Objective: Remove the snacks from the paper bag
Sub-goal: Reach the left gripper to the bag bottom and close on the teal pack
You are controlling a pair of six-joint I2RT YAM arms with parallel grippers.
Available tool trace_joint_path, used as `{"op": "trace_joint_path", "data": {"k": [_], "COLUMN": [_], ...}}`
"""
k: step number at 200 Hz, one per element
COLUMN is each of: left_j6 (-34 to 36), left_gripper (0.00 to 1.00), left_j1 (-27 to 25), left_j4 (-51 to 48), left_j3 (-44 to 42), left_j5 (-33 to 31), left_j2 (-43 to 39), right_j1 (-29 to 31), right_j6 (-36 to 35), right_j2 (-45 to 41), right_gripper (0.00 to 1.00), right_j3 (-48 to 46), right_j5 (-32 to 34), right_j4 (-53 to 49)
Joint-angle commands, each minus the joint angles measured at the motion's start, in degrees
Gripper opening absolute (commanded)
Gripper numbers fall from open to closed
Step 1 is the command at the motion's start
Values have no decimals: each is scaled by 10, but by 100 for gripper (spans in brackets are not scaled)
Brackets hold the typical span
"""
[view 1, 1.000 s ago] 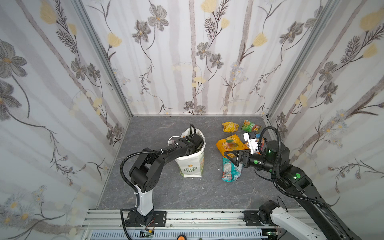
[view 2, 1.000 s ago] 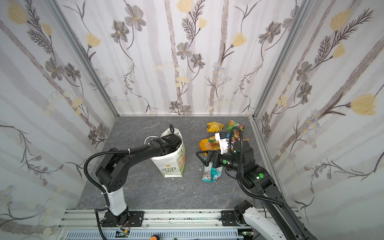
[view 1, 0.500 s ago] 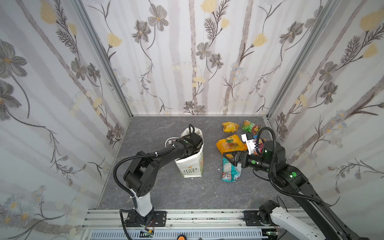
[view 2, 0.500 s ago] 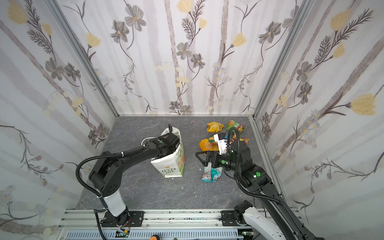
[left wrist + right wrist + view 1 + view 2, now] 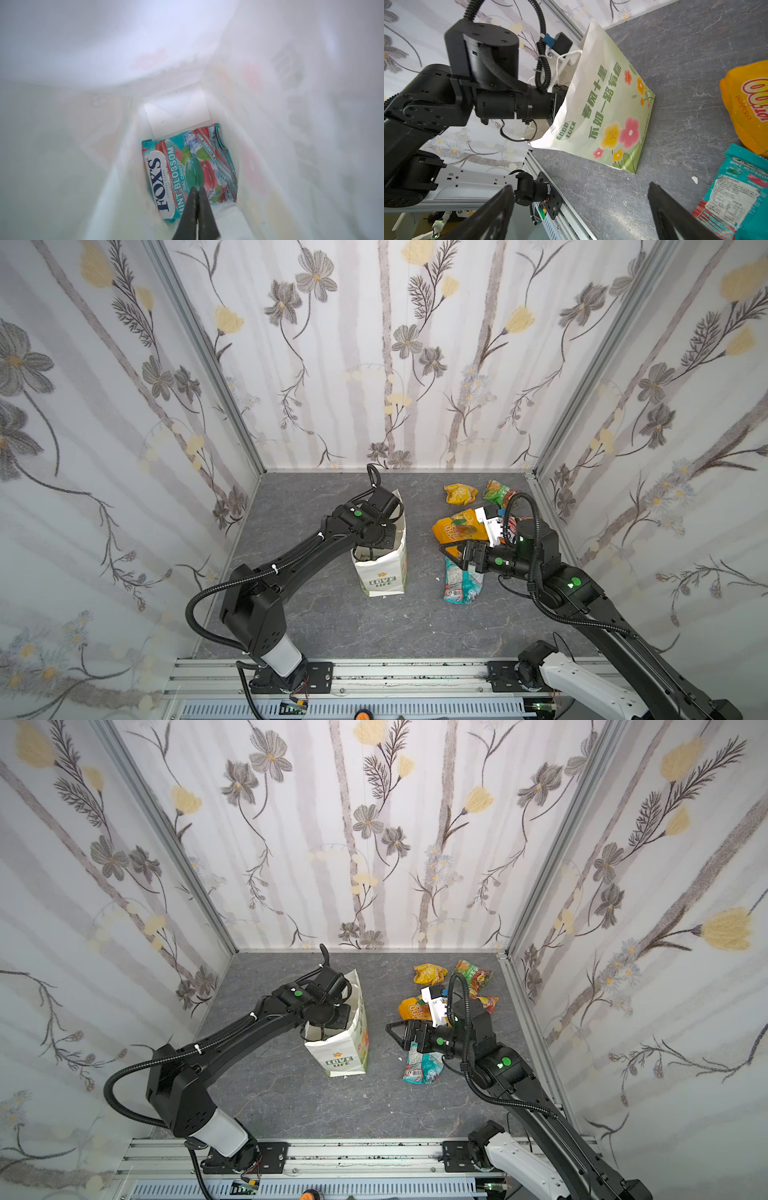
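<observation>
Left gripper (image 5: 197,189) is now deep in the bag (image 5: 382,572). Its jaws have just closed, tips on the FOX packet (image 5: 187,172) lying at the bottom; whether they pinch film, cannot tell. If so, lift next. Right gripper (image 5: 579,187) is wide open and empty near the teal packet (image 5: 463,585) outside.

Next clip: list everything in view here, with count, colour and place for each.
paper bag: 1, white, upright mid-table
teal-white packet: 1, teal-white, bag's bottom
yellow packet: 1, yellow, far right
green packet: 1, green, beside yellow
orange-yellow packet: 1, orange-yellow, nearer than yellow
red-orange packet: 1, red-orange, partly hidden, nearer than green
teal packet: 1, teal, nearest, right of bag
table: 1, grey
left hand: 1, black, shut, inside bag over teal-white packet
right hand: 1, black, open, beside teal packet
</observation>
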Motion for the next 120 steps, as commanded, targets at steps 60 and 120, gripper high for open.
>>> {"op": "trace_joint_path", "data": {"k": [60, 120], "left_j6": [5, 8], "left_gripper": [0, 47], "left_j1": [2, -4], "left_j4": [-33, -9], "left_j3": [47, 17], "left_j5": [-51, 38], "left_j2": [-16, 48], "right_j1": [2, 3], "right_j6": [5, 6], "right_j2": [6, 7], "right_gripper": [99, 99], "right_j3": [-1, 1], "right_j5": [5, 5], "right_j4": [25, 26]}}
